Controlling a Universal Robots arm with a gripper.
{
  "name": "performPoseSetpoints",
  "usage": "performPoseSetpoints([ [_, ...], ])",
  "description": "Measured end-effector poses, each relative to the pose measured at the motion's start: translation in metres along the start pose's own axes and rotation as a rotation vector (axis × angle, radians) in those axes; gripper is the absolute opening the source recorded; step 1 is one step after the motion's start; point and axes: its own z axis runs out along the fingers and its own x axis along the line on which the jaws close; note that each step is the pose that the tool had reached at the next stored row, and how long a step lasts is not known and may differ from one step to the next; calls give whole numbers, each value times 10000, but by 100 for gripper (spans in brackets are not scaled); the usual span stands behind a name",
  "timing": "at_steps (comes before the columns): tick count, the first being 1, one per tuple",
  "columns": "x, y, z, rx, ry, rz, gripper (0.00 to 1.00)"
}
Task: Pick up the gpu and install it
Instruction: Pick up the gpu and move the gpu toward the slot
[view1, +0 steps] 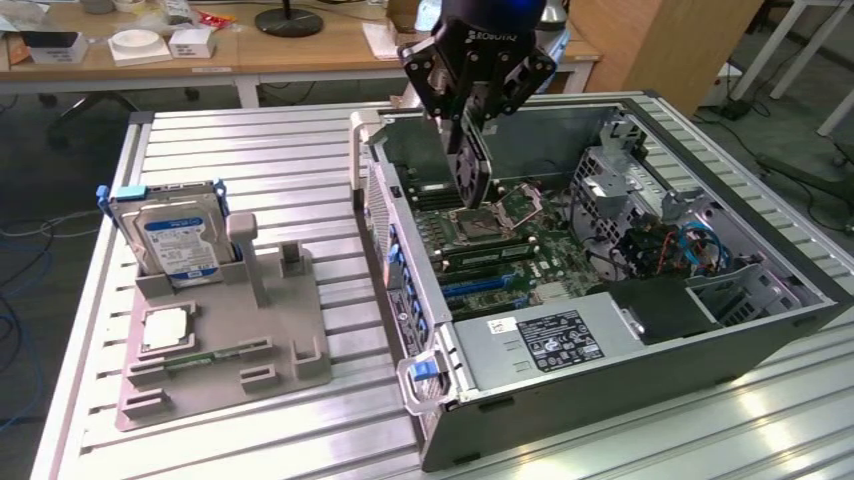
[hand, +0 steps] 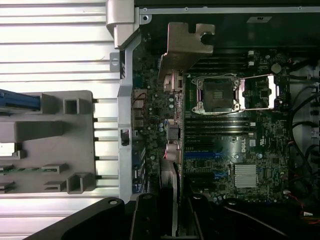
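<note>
My gripper (view1: 470, 115) is shut on the gpu (view1: 470, 165), a thin dark card that hangs on edge over the open computer case (view1: 747, 330), well above the motherboard near the CPU socket (view1: 478, 222). In the wrist view the gpu (hand: 172, 175) appears edge-on between my black fingers (hand: 145, 217). Its pale metal bracket (hand: 186, 45) points toward the case's far side wall. The card's lower edge hovers over the board between the socket and the rear ports, apart from the blue expansion slots (view1: 483, 287).
On the slatted table at the exterior view's left, a grey fixture (view1: 227, 350) holds a silver hard drive (view1: 174, 240), a CPU chip (view1: 166, 328) and a green memory stick (view1: 200, 357). Inside the case are a power supply (view1: 561, 340), a drive cage (view1: 627, 190) and cables (view1: 681, 250).
</note>
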Motion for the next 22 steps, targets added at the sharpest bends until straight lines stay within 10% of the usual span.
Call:
performPoseSetpoints([
  [22, -191, 6, -3, 0, 15, 1, 27],
])
